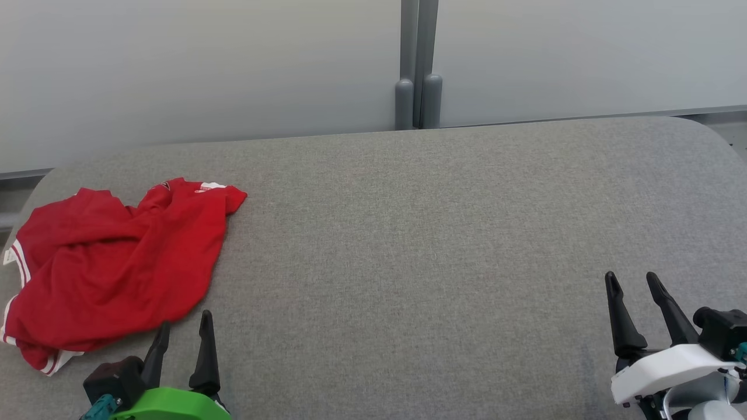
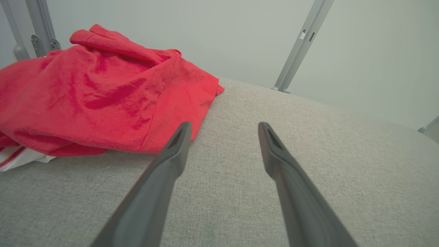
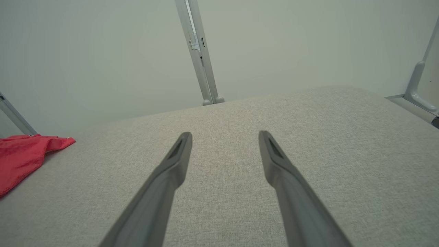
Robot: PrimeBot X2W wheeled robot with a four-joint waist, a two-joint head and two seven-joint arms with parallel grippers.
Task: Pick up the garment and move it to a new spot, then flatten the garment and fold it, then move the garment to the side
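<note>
Grey desk [image 1: 437, 233]: near edge cut off at frame bottom. Red garment [image 1: 117, 262] lies crumpled at head view's left, white trim partly tucked under, type unclear. Right wrist view catches its corner at frame left. Lower left, left gripper [image 1: 185, 319]: jaws wide, empty, just beside the hem. Lower right, right gripper [image 1: 630, 275]: jaws wide, empty, well apart from it.

The red garment [image 1: 117, 262] with white trim lies crumpled at the grey desk's [image 1: 437, 233] far-left side.

Garment [image 2: 85, 99] cut by left edge in 2 wrist views; folds hide underside.
</note>
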